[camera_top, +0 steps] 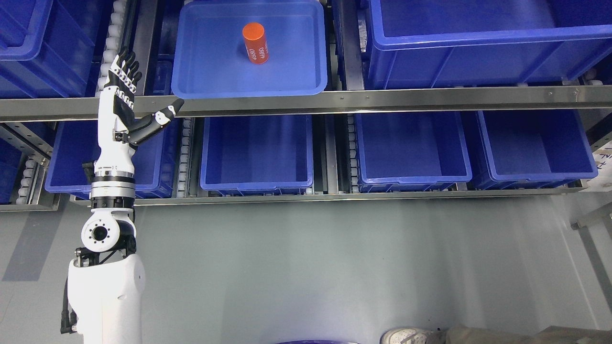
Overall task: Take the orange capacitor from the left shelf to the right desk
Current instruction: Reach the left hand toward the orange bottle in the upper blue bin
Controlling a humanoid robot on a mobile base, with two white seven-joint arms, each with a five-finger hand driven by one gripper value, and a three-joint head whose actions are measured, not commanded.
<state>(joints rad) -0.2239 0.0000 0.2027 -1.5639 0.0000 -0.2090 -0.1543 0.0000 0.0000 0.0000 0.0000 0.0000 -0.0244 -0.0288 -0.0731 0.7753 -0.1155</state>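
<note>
1 orange cylindrical capacitor (255, 43), 1 shallow blue plastic tray (191, 81), approx. 7 deep blue plastic bins (256, 181) incl. partly cropped ones, 1 white-and-black robot hand (125, 95), 1 person's shoe (406, 336).

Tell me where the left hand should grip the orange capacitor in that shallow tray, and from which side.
Probably around the mid-body of the orange capacitor, coming from its left. It stands alone in the shallow blue tray, sides clear, and the open left hand is already left of it.

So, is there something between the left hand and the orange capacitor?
Only the shallow blue tray's raised left rim. The left hand is open at the shelf rail, left of the tray; the orange capacitor stands alone inside, so reaching over the rim looks free.
</note>
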